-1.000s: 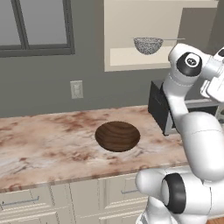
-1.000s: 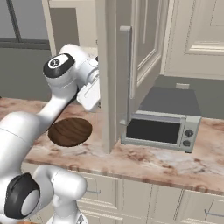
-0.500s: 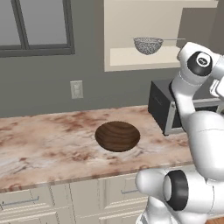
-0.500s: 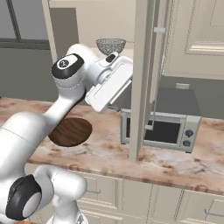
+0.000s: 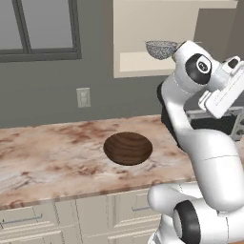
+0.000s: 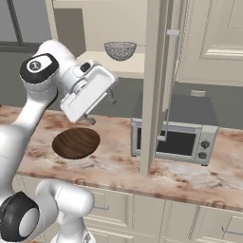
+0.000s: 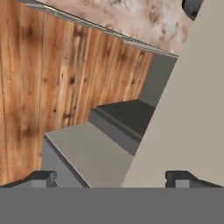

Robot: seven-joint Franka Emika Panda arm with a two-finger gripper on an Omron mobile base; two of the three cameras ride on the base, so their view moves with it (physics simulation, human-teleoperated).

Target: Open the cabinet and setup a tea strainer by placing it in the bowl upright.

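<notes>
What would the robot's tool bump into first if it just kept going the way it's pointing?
Probably the open cabinet door: in the hand view its broad beige panel fills the right side, close ahead of the open tool's fingertips. The door's edge runs close beside the tool's line, so depth is uncertain.

A wide dark brown wooden bowl (image 5: 128, 148) at centre frame shows smooth grain rings. The small grey mesh tea strainer (image 5: 161, 48), upper centre, looks speckled metal. The mottled pink-brown stone countertop (image 5: 52, 157) below appears polished; the cream cabinet (image 6: 153, 85) door, centre, matt painted.
</notes>
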